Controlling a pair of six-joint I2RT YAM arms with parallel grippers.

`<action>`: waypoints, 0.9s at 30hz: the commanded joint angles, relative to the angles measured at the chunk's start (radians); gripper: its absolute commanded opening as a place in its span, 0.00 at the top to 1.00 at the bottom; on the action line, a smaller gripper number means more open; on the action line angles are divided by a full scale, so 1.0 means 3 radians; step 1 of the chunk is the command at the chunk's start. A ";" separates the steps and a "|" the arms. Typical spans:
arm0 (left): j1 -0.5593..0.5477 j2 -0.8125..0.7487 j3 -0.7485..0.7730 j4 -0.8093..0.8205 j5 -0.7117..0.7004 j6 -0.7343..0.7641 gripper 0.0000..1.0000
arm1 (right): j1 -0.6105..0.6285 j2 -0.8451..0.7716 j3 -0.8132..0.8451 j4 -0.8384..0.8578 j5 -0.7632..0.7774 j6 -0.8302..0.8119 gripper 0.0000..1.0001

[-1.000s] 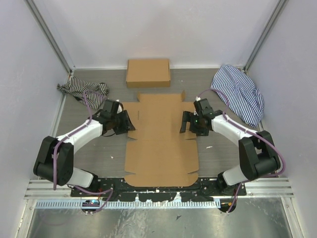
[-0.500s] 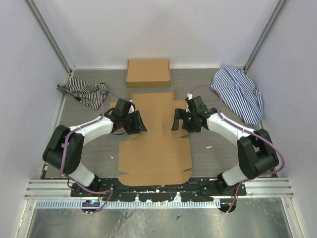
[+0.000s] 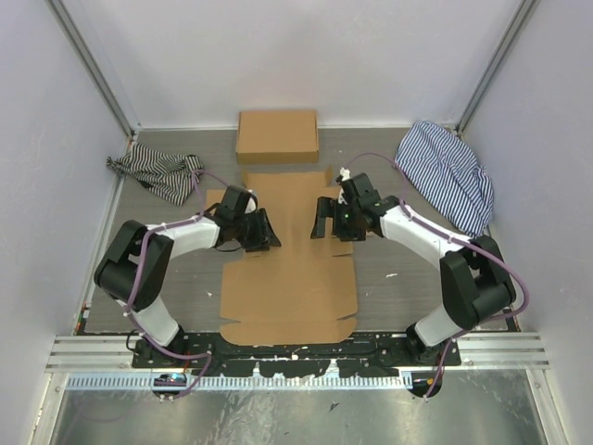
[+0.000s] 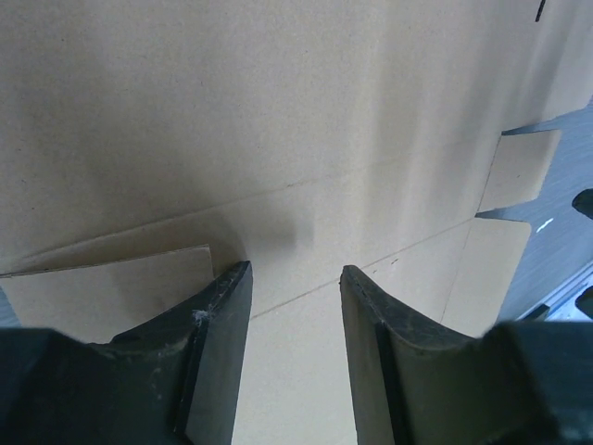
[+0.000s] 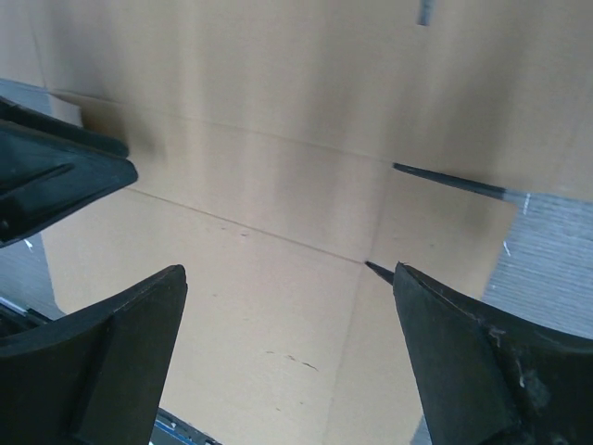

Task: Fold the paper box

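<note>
The paper box (image 3: 289,278) lies mostly flat at the centre of the bench (image 3: 408,278). My left pincer (image 3: 264,232) at 9 o'clock and my right pincer (image 3: 321,219) at 3 o'clock both gape, gripping nothing, at its side flaps. I judge nearly all the folding is left.

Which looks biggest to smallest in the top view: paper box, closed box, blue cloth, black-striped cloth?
1. paper box
2. blue cloth
3. closed box and black-striped cloth: too alike to rank, since the cloth lies crumpled.
</note>
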 commanded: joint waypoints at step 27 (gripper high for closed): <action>-0.0012 0.0259 -0.0131 0.0073 0.0028 0.0034 0.51 | -0.0094 0.0316 -0.0121 0.0035 0.0774 0.0233 0.00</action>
